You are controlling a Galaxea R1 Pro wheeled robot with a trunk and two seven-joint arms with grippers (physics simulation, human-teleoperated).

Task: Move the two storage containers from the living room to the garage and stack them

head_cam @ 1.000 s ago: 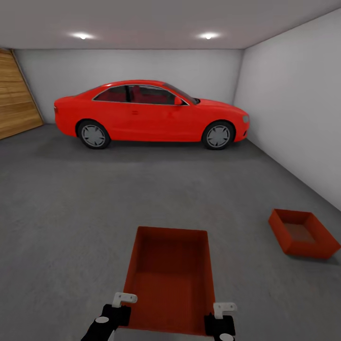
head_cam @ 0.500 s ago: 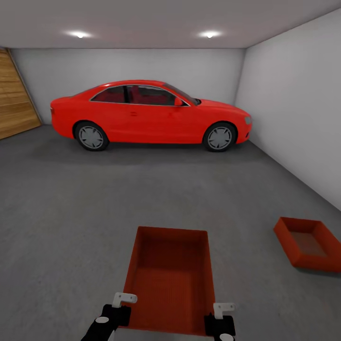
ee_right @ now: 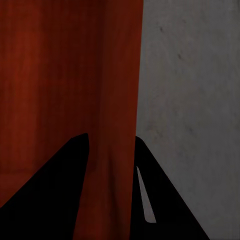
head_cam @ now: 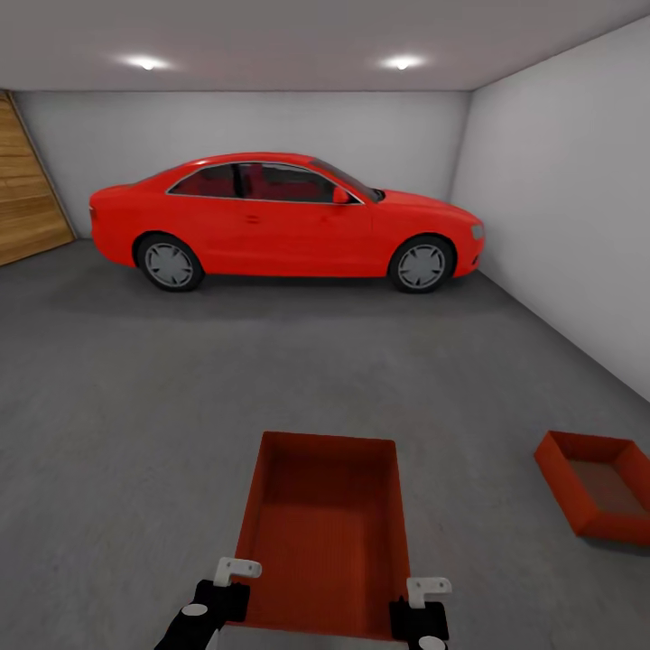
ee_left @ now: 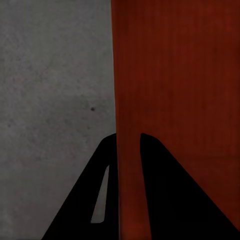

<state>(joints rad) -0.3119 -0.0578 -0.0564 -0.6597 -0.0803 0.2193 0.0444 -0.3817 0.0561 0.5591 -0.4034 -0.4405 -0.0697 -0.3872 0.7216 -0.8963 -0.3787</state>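
Containers number two, both plain orange-red rectangular bins without lids. The held orange-red bin [head_cam: 323, 533] is seen at the lower centre of the head view, carried above the dark grey concrete floor [head_cam: 135, 433]. The left claw [head_cam: 219, 591] is clenched on its left wall, the right claw [head_cam: 422, 607] on its right wall; in each wrist view the wall [ee_left: 129, 150] is pinched between two black fingers [ee_right: 65, 190]. The second orange-red bin [head_cam: 600, 483] is set on the floor at the lower right edge. One red car [head_cam: 280, 221] is parked at the back wall, beneath two ceiling spotlights [head_cam: 146, 63]. One wooden door [head_cam: 27, 199] is seen at the left edge.
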